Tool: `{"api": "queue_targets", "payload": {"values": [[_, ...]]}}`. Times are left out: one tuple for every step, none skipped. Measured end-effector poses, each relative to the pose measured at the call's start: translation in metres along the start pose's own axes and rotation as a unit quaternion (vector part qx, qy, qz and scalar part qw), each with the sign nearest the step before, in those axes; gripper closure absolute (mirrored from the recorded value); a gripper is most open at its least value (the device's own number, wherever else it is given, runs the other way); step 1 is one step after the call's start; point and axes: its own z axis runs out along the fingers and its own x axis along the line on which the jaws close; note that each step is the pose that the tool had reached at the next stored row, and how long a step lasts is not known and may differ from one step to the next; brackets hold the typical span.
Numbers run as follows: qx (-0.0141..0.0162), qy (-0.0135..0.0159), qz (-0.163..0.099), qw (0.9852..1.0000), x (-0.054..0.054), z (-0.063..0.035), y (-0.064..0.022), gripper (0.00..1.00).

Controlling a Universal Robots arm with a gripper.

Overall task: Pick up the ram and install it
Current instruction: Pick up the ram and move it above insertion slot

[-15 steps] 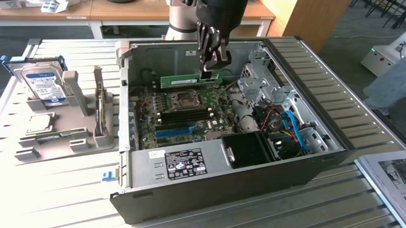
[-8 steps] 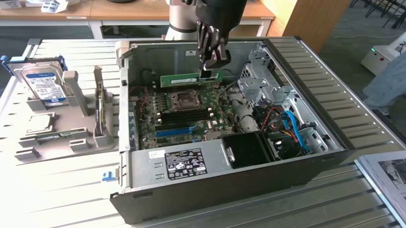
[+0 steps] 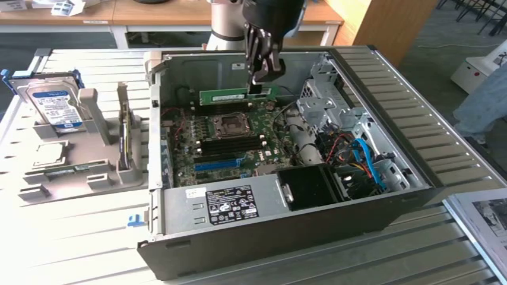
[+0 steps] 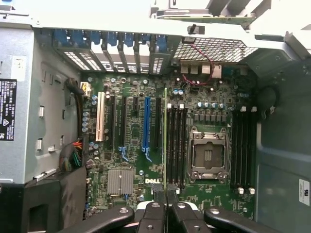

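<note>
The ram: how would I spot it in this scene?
Find the open grey metal computer case. Above its green motherboard, the black fingers pinch a thin narrow green circuit-board stick, the ram. Unlike the black slots nearby, it is green and gripped from above.

This looks like a robotics lab set up in an office-type room. A pale slatted table (image 3: 79, 237) carries an open desktop computer case (image 3: 277, 234) lying on its side, its motherboard (image 4: 136, 160) bare to the room. Near the table's edge on the exterior view's left, a grey moulded holder (image 3: 95, 154) props up a hard drive (image 3: 54, 104) and other parts. A robot arm (image 3: 225, 24) reaches down into the case, its gripper (image 3: 260, 89) pinched on the ram (image 3: 230, 95). Behind the table stand wooden desks (image 3: 158, 12) on grey carpet (image 3: 443, 41). A person's trouser leg (image 3: 483, 107) shows beyond the table's edge on the exterior view's right.
</note>
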Motion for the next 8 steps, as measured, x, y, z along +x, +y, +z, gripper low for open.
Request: {"api": "queue_targets", "payload": {"values": [[0.0, -0.0001, 0.0, 1.0, -0.0011, 0.0002, 0.0, 0.88], [0.0001, -0.0001, 0.001, 1.0, -0.0022, 0.0003, -0.0001, 0.88], [0.0001, -0.0002, 0.001, 1.0, -0.0034, 0.0005, -0.0001, 0.88], [0.0001, -0.0001, 0.002, 1.0, -0.0046, 0.0006, -0.0001, 0.88], [0.0001, -0.0002, 0.002, 1.0, -0.0059, 0.0008, -0.0001, 0.88], [0.0001, -0.0002, 0.003, 1.0, -0.0071, 0.001, -0.0002, 0.88], [0.0002, -0.0002, 0.003, 1.0, -0.0084, 0.0011, -0.0002, 0.88], [0.0002, -0.0002, 0.003, 1.0, -0.0095, 0.0012, -0.0002, 0.88]]}}
